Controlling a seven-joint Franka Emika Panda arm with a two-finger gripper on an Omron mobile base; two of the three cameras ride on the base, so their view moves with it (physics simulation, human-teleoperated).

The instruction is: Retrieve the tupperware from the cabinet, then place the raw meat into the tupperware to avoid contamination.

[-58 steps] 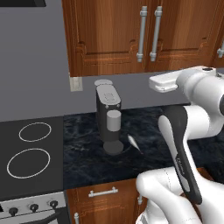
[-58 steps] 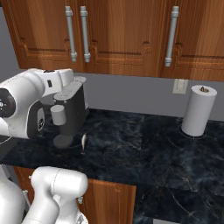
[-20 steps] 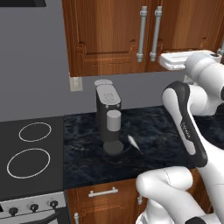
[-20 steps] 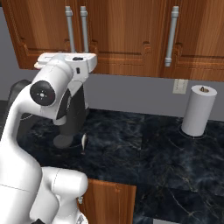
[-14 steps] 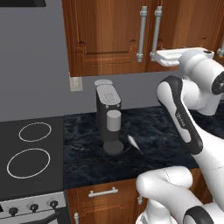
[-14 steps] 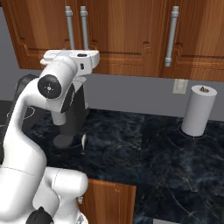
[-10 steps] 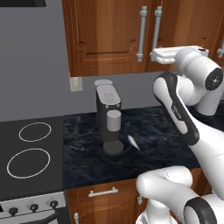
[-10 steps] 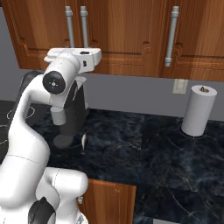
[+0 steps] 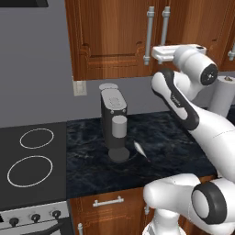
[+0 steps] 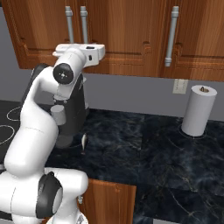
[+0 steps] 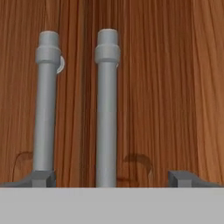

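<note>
Claw (image 11: 112, 178) spread wide, nothing held; I have it facing cabinet (image 9: 110, 36) handles (image 11: 106, 109) to open door. Raw meat (image 9: 140, 149) waits on worktop (image 9: 170, 137).

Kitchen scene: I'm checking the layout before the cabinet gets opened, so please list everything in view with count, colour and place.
cabinet: one run, reddish-brown wood, on the wall above the counter, doors shut.
handles: several, silver upright bars, on the cabinet doors.
counter: one, dark marbled, below the cabinet.
coffee machine: one, black and grey, on the counter.
raw meat: one, pale sliver, on the counter beside the coffee machine.
paper towel roll: one, white, upright on the counter.
stove: one, black, two white rings.
wall outlets: two, pale.
claw: one, dark tips, open, facing two handles.
</note>
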